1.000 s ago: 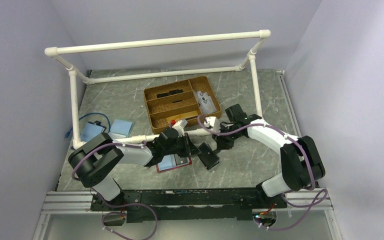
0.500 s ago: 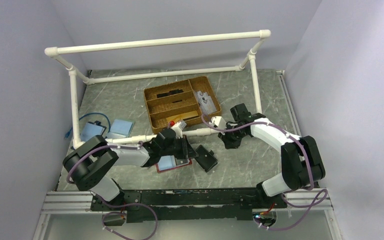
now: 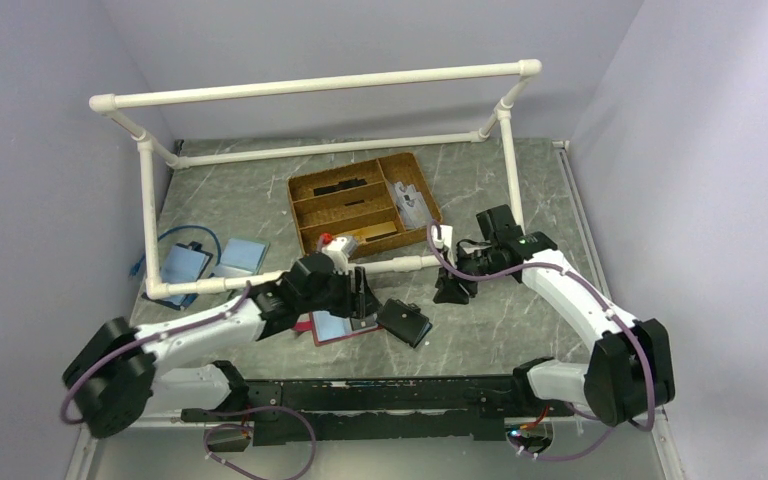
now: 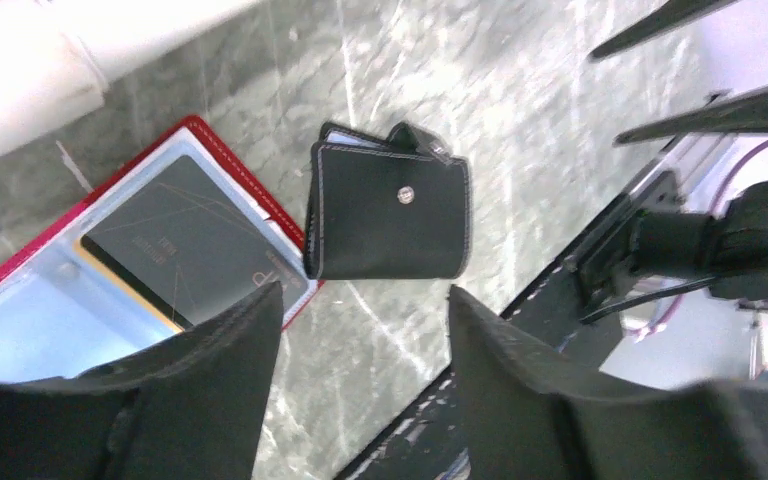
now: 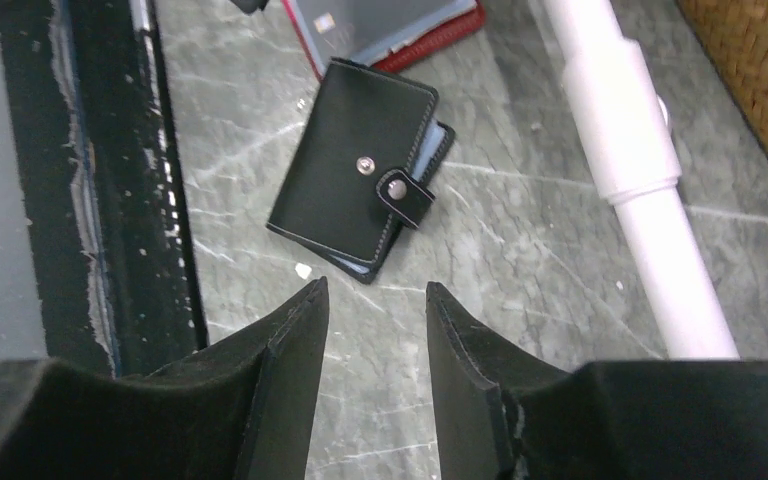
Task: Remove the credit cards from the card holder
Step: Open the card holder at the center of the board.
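Both grippers have let go: left gripper (image 3: 360,300) and right gripper (image 3: 450,290) now stand part open, jaws empty, drawn back either side of the card holder (image 3: 403,322). It lies folded on the table (image 3: 500,330), just beside the red-edged wallet (image 3: 345,328) to its left. No credit cards show outside it; you should expect to regrasp and reopen it.

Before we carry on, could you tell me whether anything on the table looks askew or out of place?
The card holder lies folded on the table, snap tab unfastened, halves skewed, its light blue lining peeking out. Nothing else stands out.
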`<state>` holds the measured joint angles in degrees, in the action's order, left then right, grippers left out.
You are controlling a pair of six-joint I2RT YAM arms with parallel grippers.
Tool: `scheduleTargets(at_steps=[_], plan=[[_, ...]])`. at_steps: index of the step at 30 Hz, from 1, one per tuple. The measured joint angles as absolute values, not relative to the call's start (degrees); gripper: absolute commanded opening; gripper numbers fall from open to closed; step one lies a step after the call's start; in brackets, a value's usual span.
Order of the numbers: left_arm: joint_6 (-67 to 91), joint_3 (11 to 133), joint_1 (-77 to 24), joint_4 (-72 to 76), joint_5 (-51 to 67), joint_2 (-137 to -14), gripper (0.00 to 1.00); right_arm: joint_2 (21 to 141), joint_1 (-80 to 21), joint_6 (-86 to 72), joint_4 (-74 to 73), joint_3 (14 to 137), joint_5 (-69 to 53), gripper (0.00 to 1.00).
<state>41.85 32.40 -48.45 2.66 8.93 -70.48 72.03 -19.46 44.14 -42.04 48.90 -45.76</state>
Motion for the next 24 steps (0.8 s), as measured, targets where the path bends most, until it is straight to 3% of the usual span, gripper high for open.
scheduleTargets(at_steps=[2,3,7,10,13,19,24], plan=[[40.34,32.56,-48.45,0.43,7.4,-65.1,0.97,70.7,-19.46,43.81,-42.02,48.93,-47.79,0.44],[39.94,32.47,-48.45,0.03,7.05,-63.13,0.99,70.02,-19.46,43.44,-42.0,48.93,-48.73,0.43],[41.89,28.82,-48.45,5.54,6.5,-55.09,0.93,68.95,-19.53,41.39,-41.45,48.93,-51.18,0.43],[44.47,26.5,-48.49,8.12,7.05,-55.46,0.88,69.73,-20.45,37.78,-38.59,48.73,-50.39,0.55],[45.98,26.37,-50.22,8.1,5.98,-59.22,0.88,71.37,-23.0,33.58,-33.76,48.07,-46.11,0.62],[46.57,27.92,-58.72,3.81,-2.31,-62.54,0.87,79.07,-30.11,29.19,-28.6,48.1,-35.81,0.66],[50.92,26.48,-59.33,4.01,-9.23,-61.73,0.83,84.03,-34.48,27.7,-27.49,48.14,-28.82,0.68]])
